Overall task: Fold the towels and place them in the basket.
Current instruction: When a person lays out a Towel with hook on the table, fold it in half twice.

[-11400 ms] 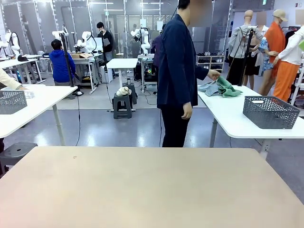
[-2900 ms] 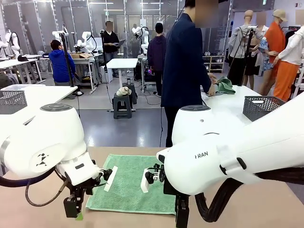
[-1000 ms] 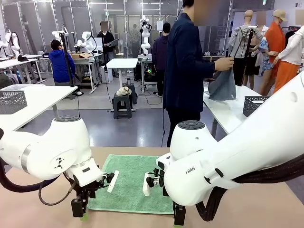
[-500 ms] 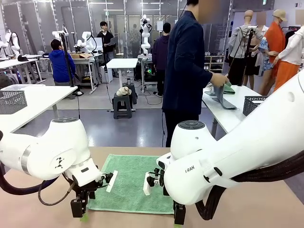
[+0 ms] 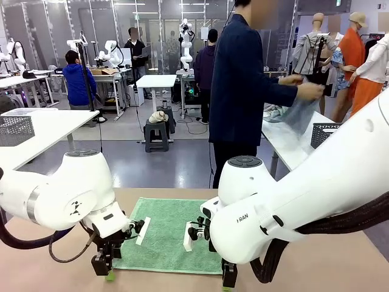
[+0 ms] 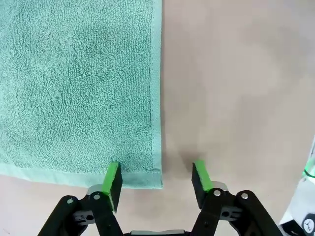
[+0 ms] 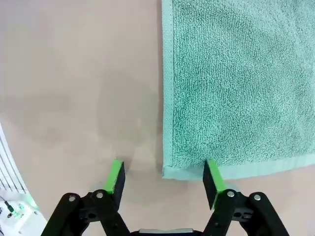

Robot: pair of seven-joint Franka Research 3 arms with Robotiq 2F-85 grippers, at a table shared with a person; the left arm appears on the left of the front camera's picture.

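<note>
Well, from the front the towel (image 5: 167, 234) lies flat on the worktop (image 5: 164, 285) between the left claw (image 5: 103, 272) and the right claw (image 5: 228, 281), each low at a near corner, presumably to lift that edge for folding. Down the left wrist, the open claw straddles its corner, one pad (image 6: 113, 179) on the hem, the other on bare worktop; the right wrist mirrors it, jaws apart, nothing pinched.
</note>
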